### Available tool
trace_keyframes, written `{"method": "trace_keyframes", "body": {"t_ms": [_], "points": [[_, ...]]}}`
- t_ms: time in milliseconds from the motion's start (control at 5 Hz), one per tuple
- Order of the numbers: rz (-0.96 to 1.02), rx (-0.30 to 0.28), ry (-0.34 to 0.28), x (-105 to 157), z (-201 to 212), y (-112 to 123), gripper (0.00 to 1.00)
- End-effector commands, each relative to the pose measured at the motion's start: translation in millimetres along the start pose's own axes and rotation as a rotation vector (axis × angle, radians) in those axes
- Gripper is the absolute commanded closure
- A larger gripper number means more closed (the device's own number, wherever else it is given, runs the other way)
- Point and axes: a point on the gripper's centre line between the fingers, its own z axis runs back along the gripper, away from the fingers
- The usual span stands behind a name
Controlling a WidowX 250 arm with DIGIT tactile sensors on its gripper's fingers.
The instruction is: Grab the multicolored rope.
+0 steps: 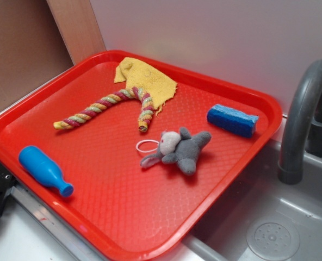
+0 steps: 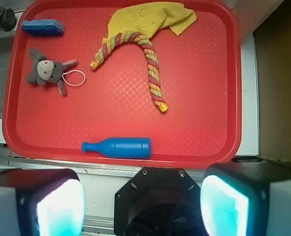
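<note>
Looking down from the wrist camera, we see our jaws spread wide and empty, the gripper (image 2: 141,206) hanging off the near edge of the red tray (image 2: 204,137). The multicolored rope (image 2: 148,54) lies ahead of us toward the far side, arched, its bend resting on the yellow cloth (image 2: 155,17). One leg runs roughly toward us, the other slants left; we judge the nearer leg the easier grab, across its length

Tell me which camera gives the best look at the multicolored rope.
The wrist view: it looks straight down on the multicolored rope, showing its whole arch and both ends on the red tray. The exterior view shows the rope obliquely, foreshortened.
</note>
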Motion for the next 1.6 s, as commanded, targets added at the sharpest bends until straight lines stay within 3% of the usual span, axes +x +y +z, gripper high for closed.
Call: {"method": "trace_keyframes", "body": {"t_ms": [0,200,600,800,1000,1400], "points": [[0.0,0.0,0.0,0,0,0,0.0],[0.044,-0.025,-0.007,18,-4,7,0.0],[0.156,-0.038,-0.008,80,-26,39,0.0],[0.104,-0.051,-0.058,113,-50,43,0.0],[0.044,-0.063,-0.042,123,-85,32,0.0],[-0.057,-0.053,0.059,115,-151,16,0.0]]}}
